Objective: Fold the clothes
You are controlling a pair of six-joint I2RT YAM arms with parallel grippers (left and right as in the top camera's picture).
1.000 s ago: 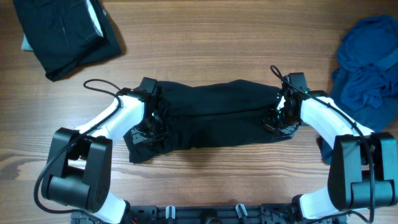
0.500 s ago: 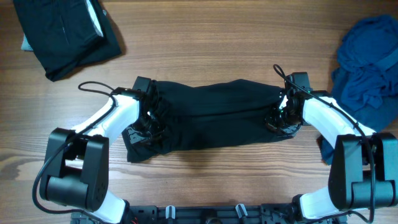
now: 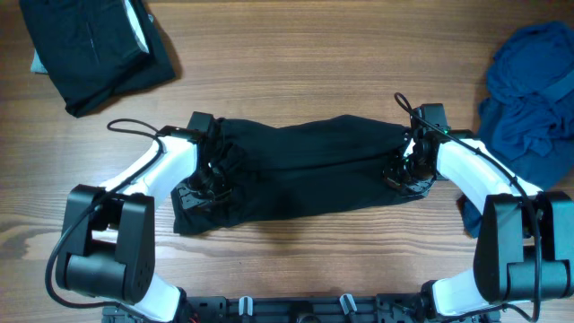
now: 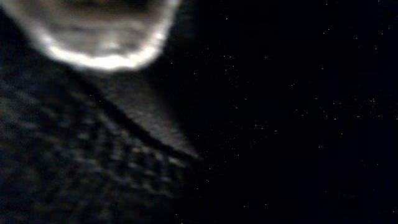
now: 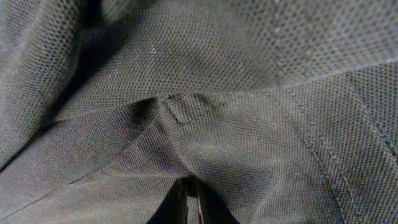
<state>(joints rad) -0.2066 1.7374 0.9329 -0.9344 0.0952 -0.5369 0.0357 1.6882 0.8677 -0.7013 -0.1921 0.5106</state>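
**Nearest, the front of the table (image 3: pixel 296 269).** A bare strip of wood lies between the arm bases and the near hem of the black garment (image 3: pixel 305 170). You have open room here to draw the cloth toward you.

**Middle, the garment and both claws.** The garment lies flat across the centre of the table, stretched between the two arms. Over the last second the left gripper (image 3: pixel 206 169) has shifted outward, and the cloth's near-left corner has slid with it toward the left edge. The right gripper (image 3: pixel 404 168) has held its place at the opposite end. You may read this as a spreading step that pulls the cloth taut before another fold. The garment is already folded over into a long strip.

In the right wrist view the fingertips (image 5: pixel 181 202) sit pressed together under a ridge of mesh fabric, so that claw appears to be pinching the garment. The left wrist view is dark and blurred, and overhead the claw is buried in bunched cloth. You cannot tell whether it is closed.

**Farthest, the neighbours.** A pile of folded dark clothing (image 3: pixel 94 49) lies at the far left corner, well apart from the garment. The blue garment (image 3: pixel 534 90) is heaped at the far right, close beside the right arm. That is the tighter side. The far middle of the table is bare wood, with room to carry the near hem over.
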